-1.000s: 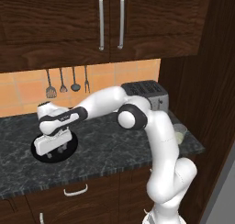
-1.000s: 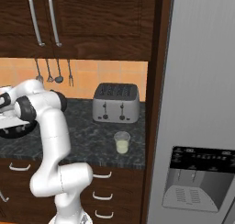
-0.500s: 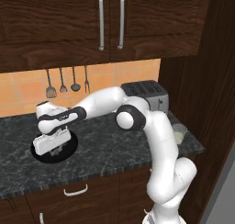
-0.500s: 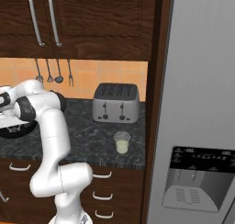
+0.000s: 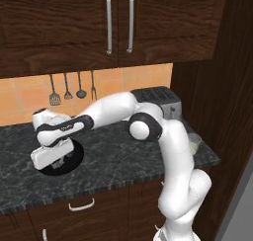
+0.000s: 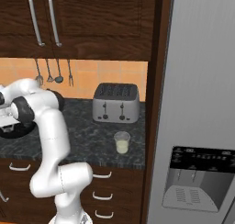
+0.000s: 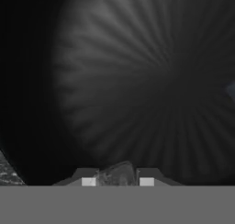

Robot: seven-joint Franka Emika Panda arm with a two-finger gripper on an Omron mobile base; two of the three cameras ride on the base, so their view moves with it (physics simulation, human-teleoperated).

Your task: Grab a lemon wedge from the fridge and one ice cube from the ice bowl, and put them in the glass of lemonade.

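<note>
The black ice bowl (image 5: 76,153) sits on the dark counter at the left, and my gripper (image 5: 58,162) reaches down into it. In the hand view the bowl's dark ribbed inside (image 7: 137,81) spreads out ahead. A pale grey ice cube (image 7: 117,174) sits between my two fingertips (image 7: 88,181), which are shut on it. Another ice cube (image 7: 231,90) shows at the right edge. The glass of lemonade (image 6: 121,142) stands on the counter in front of the toaster. The grey fridge (image 6: 202,81) has its doors shut, and the lemon wedge is hidden.
A silver toaster (image 6: 115,103) stands at the back of the counter. Utensils (image 5: 71,87) hang on the orange tile wall. Dark wood cabinets (image 5: 118,22) hang above the counter. A tall wood panel (image 6: 156,81) separates counter and fridge.
The fingers have closed inward from wide open onto the ice cube. The hand has stayed over the bowl, dipping slightly.
</note>
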